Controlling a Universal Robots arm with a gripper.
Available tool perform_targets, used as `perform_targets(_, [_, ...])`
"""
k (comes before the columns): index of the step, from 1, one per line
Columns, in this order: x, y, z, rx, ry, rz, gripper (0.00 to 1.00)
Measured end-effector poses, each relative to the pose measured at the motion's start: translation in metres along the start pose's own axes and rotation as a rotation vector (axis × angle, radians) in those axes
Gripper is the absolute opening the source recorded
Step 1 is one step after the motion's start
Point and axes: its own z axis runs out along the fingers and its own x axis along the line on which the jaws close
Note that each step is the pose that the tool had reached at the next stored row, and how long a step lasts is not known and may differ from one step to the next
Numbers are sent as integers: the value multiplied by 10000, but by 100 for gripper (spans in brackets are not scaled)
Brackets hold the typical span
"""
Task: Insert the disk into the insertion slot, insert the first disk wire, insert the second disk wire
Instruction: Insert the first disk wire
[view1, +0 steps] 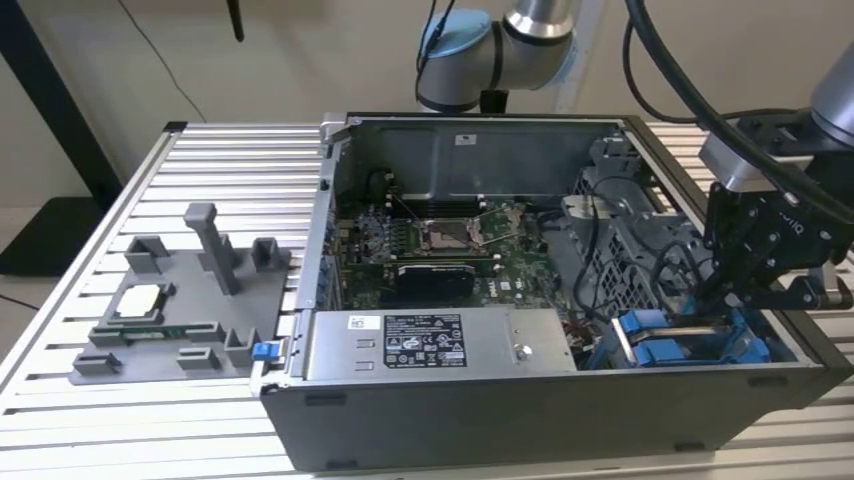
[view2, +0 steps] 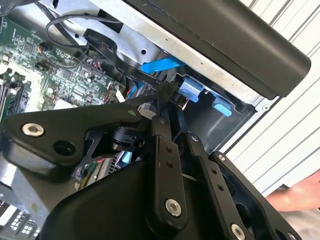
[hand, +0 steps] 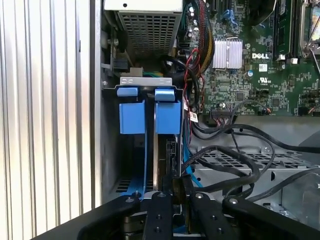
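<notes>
The open grey computer case lies on a slatted table. At its front corner, on the exterior view's right, the insertion slot has blue plastic fittings. The disk's blue carrier sits on edge inside the slot, beside a second blue carrier. My gripper reaches down into this corner. Both wrist views show its black fingers drawn together on a small black connector of a disk wire. That connector sits right at the disk's end, between the fingertips of the gripper.
The grey labelled power-supply box lies along the case front, with the green motherboard behind it. Black cables loop over the perforated cage next to the slot. A grey fixture holding small parts stands on the table at the exterior view's left.
</notes>
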Motion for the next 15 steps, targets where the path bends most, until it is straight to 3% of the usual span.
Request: perform_targets(15, [5,-3,73,66,-9,-10,0])
